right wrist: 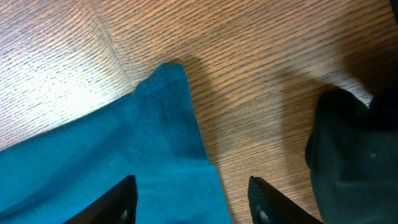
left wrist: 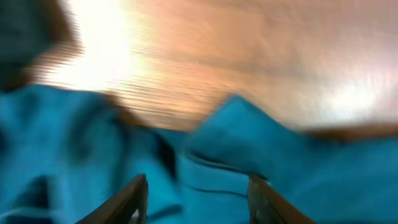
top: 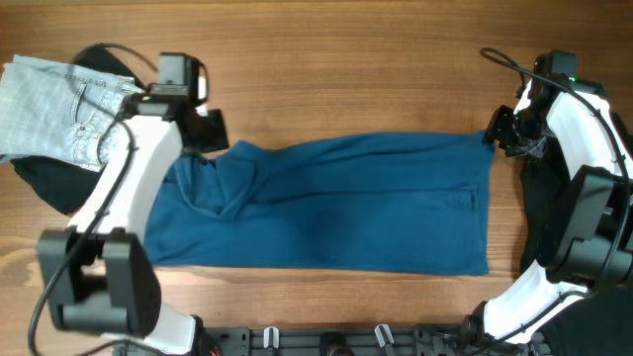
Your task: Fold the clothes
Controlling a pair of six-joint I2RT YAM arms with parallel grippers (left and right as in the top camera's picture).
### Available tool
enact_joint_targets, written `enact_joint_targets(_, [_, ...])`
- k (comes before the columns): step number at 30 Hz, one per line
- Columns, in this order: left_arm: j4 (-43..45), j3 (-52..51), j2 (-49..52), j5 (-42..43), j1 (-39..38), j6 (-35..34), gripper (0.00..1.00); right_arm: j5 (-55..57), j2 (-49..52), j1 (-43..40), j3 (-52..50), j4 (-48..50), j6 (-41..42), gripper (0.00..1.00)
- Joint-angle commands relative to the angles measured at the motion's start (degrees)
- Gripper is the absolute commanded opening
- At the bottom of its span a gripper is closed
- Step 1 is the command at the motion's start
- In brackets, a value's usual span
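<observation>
Clothes: one blue shirt; one jeans; two black garments.

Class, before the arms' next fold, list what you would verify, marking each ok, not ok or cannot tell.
1. left fingers apart: ok.
2. right fingers apart: ok.
3. shirt lying flat: not ok, bunched by the left arm.
4. shirt corner ahead of right fingers: ok.
5. black garment by right arm apart from shirt: ok.
6. left fingers free of fabric: cannot tell, blurred.

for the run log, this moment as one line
deep-blue fabric shirt: spread on wooden table | left gripper: open | right gripper: open
</observation>
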Motion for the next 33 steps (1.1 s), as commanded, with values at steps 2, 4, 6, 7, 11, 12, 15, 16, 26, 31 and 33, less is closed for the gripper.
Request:
enact_joint_targets(2, [-0.15,-1.42,5.86,4.61,-3.19,9.22,0.59,0.15,-0.74,-0.39,-0.09,-0.02,0.68,0.58])
enact_joint_targets(4, [0.13,-1.42,7.17,4.66,-4.35,10.47,0.63,-0.31,-0.74,-0.39,-0.09,-0.02,0.68,0.58])
enact_joint_targets(6, [0.15,-1.49,7.76,4.61,-5.4,12.24,0.65,-0.35,-0.74,-0.39,-0.09,-0.02,0.66,0.58])
enact_joint_targets(7, [0.2,-1.49,7.91,4.59,-5.77,12.96,0.65,-0.46,-0.74,-0.39,-0.09,-0.02,0.68,0.58])
enact_joint_targets(11, [0.61,-1.49,10.23,3.26,-7.19,13.14,0.62,-0.48,-0.74,-0.39,-0.09,0.0,0.68,0.58])
enact_joint_targets(12, [0.59,-1.49,11.13,2.75,-7.54,13.11,0.59,-0.48,-0.74,-0.39,-0.09,-0.02,0.66,0.58])
enact_joint_targets(15, [-0.13,-1.49,12.28,-2.4,-9.29,12.59,0.4,-0.7,-0.74,-0.39,-0.09,-0.09,0.66,0.58])
enact_joint_targets(16, [-0.31,-1.38,12.04,-5.7,-9.81,10.84,0.33,-0.72,-0.74,-0.39,-0.09,-0.07,0.68,0.58])
enact_joint_targets(26, [-4.68,2.1,2.78,-17.07,-10.23,-2.6,0.14,-0.68,-0.74,-0.39,-0.09,-0.2,0.66,0.58])
enact_joint_targets(31, [-4.22,2.71,-5.86,-17.11,-10.12,-6.08,0.04,-0.68,-0.74,-0.39,-0.09,0.26,0.68,0.58])
enact_joint_targets(33, [-2.99,2.71,-8.74,-17.11,-9.64,-7.21,0.04,-0.68,-0.74,-0.39,-0.09,0.39,0.72,0.58])
